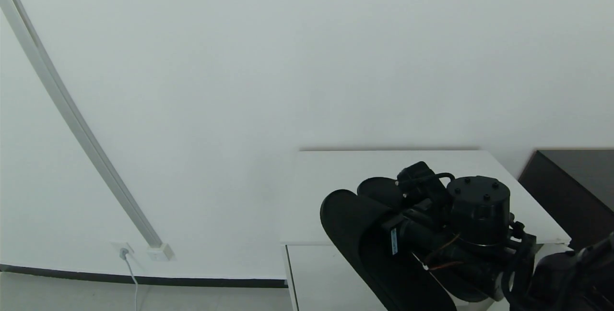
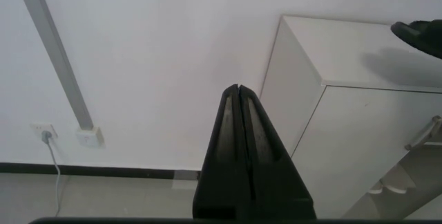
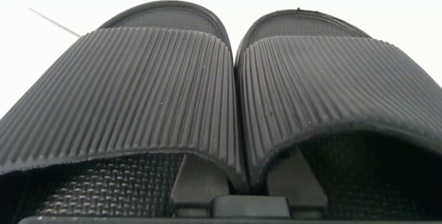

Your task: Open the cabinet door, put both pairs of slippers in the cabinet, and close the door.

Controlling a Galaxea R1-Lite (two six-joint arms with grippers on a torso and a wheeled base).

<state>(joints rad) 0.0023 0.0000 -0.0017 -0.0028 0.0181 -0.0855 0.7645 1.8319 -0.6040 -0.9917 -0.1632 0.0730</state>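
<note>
holding slippers (image 1: 350, 220) clamped in the right gripper (image 3: 245, 182) over the cabinet (image 1: 336, 191), left gripper (image 2: 239, 96) closed on nothing; next likely means lowering them to its front.

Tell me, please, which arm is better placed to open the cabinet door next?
Left. The left gripper is empty, facing the white cabinet and its door handle; the right gripper holds the black slippers.

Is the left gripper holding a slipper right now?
No, the left gripper is shut with its fingers pressed together and nothing between them; the slippers are in the right gripper.
</note>
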